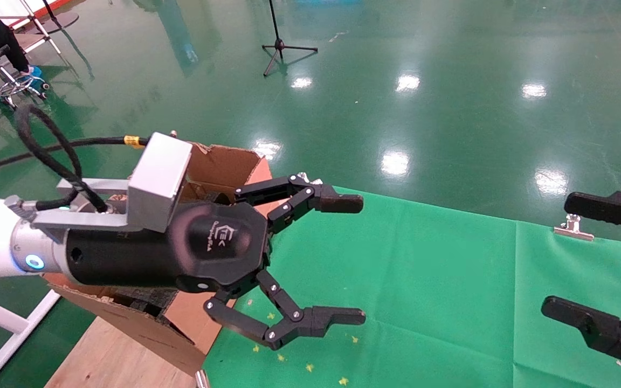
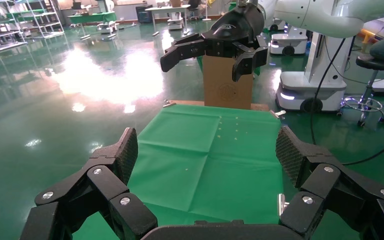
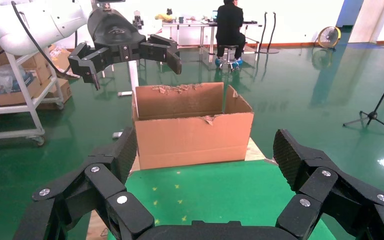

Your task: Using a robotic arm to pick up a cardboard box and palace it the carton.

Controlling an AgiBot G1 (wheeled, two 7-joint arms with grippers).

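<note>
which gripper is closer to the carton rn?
Left. The left gripper hangs open above the carton, beside its table-side edge; the right gripper, also open, sits at the far side of the green cloth.

logo on left pincer [image 1: 310, 257], wording unreadable

Robotic arm [image 3: 125, 47] hovers above carton [image 3: 192, 132], fingers [image 3: 172, 56] spread

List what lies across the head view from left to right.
Carton → left claw, open beside the carton → green cloth → metal clip → right claw, open at the right edge.
</note>
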